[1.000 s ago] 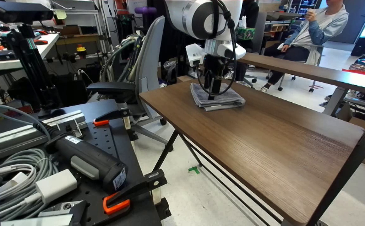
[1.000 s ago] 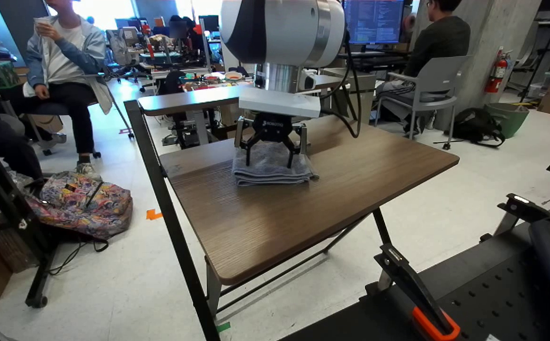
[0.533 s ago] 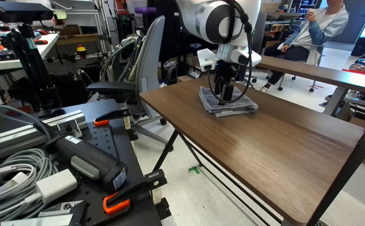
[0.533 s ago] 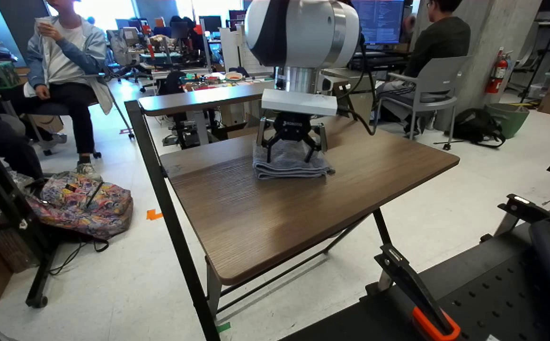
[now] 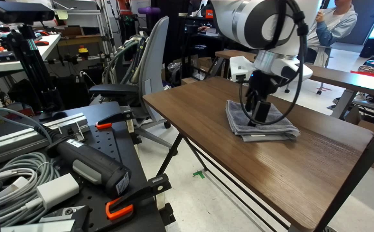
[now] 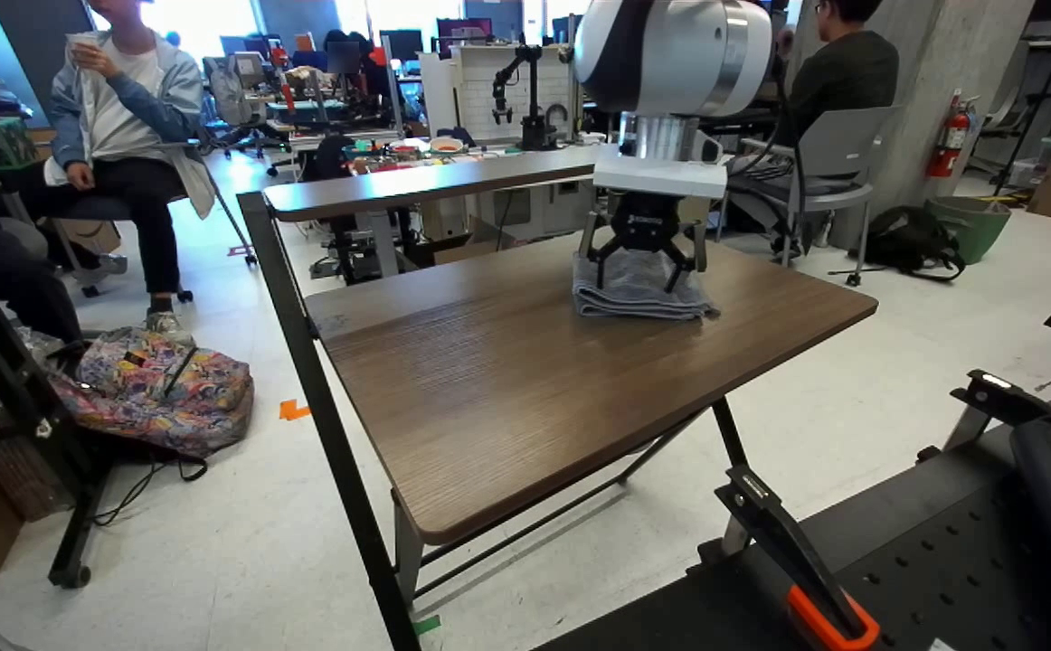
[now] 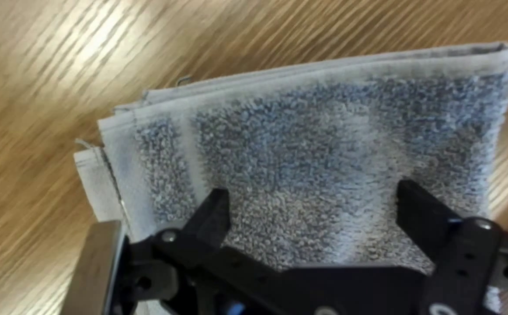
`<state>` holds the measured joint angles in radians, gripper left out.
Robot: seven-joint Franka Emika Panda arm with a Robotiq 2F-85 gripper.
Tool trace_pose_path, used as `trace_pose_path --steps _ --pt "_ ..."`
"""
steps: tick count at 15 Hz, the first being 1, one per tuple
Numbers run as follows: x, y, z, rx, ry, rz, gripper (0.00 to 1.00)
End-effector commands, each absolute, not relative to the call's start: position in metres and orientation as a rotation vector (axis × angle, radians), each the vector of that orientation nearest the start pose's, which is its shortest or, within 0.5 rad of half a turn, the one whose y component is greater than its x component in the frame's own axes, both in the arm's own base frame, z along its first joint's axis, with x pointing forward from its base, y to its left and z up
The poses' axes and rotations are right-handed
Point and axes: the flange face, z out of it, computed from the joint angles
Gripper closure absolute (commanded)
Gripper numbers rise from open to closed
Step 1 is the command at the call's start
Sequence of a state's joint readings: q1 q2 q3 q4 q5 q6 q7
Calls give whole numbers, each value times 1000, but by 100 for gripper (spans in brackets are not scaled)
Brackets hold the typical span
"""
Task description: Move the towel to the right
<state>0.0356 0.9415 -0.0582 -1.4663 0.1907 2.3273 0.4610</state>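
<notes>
Nearest in the wrist view: black two-fingered gripper (image 7: 314, 189), fingers spread apart, tips at the top of a grey terry towel (image 7: 289, 148), nubbly, folded flat in layers. Pale hem runs aslant the wood grain; long axis unclear, gripper covers part. Lies on brown wood-grained tabletop (image 6: 489, 389), between its long edges, well inside its rounded corners.

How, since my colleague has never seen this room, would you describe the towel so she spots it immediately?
Find the large brown tabletop below the white robot arm. The towel lies on it, beneath the open black pincer. Its fuzzy grey folds and pale edge bands set it apart from the brown tabletop and black pincer.
</notes>
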Motion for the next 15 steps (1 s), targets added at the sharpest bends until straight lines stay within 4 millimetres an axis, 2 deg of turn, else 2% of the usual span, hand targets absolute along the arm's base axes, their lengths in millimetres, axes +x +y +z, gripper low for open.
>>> trace_pose_path --steps 1,3,6,8,12,13,14,15 --pt "705 -67 95 -2885 1098 180 0" --pt "705 -94 100 -2853 1165 178 0" --pt "702 -109 129 -2829 1166 136 0" --pt "694 -106 158 -2807 1182 76 0" --pt "668 -91 210 -2798 1095 -18 0" --pt "658 -86 215 -2829 1052 3 0" --pt "686 -96 197 -2827 1107 11 0" --pt "678 -92 206 -2831 1088 16 0"
